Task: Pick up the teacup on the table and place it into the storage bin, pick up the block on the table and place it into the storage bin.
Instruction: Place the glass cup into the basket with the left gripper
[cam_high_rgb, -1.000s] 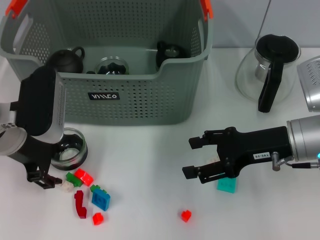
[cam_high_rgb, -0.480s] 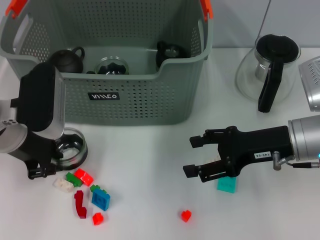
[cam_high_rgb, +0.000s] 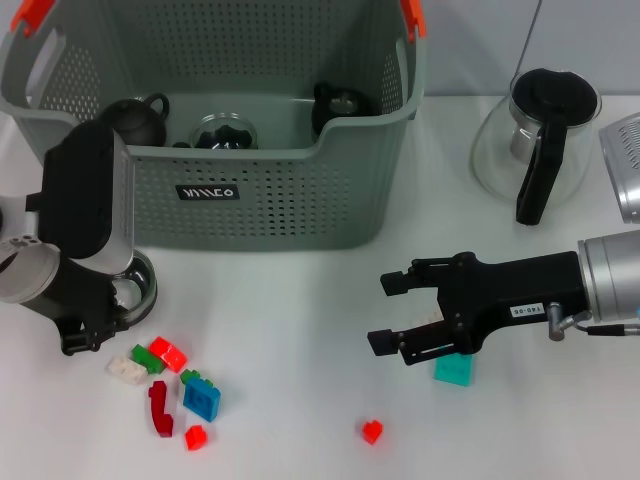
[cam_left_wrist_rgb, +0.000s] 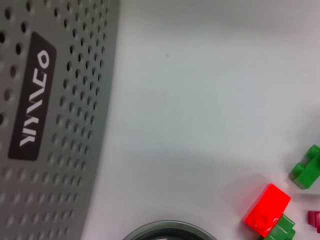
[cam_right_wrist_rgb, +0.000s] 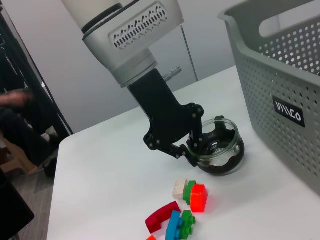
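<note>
While the left end effector sits at the glass teacup beside the storage bin, apparently gripping its rim, the right end effector hovers released over the bench, near a teal block.

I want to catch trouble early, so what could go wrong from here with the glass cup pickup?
The left gripper sits at the rim of the glass teacup; smooth glass may slip or tip. The loose blocks lie right beside it and could get knocked. The storage bin wall stands close, so a lift might clip it.
</note>
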